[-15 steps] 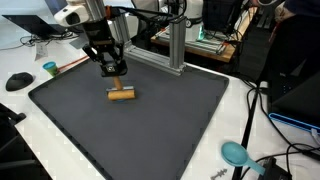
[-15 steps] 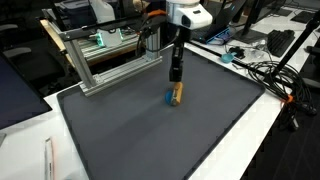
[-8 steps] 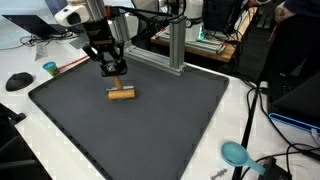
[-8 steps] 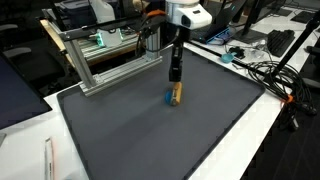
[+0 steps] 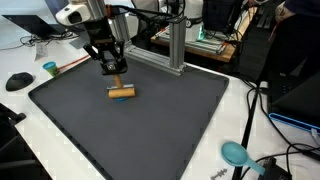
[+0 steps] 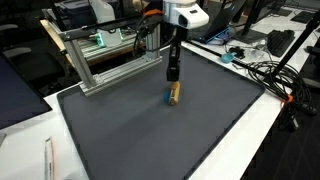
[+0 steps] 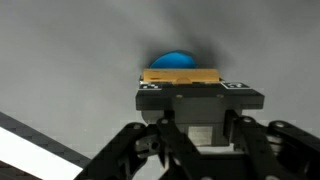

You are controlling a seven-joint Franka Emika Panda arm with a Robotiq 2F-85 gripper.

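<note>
The gripper hangs well above the dark mat, over the part of the mat nearest the metal frame, and is holding something. A little wooden tool is gripped by its handle between the fingers. In the wrist view the tool is held right ahead of the gripper body with a blue piece showing behind it. The jaws are closed on the tool. As I judge it, the work is at the holding stage, with the gripper standing over the mat and the tool in its grip.
</note>
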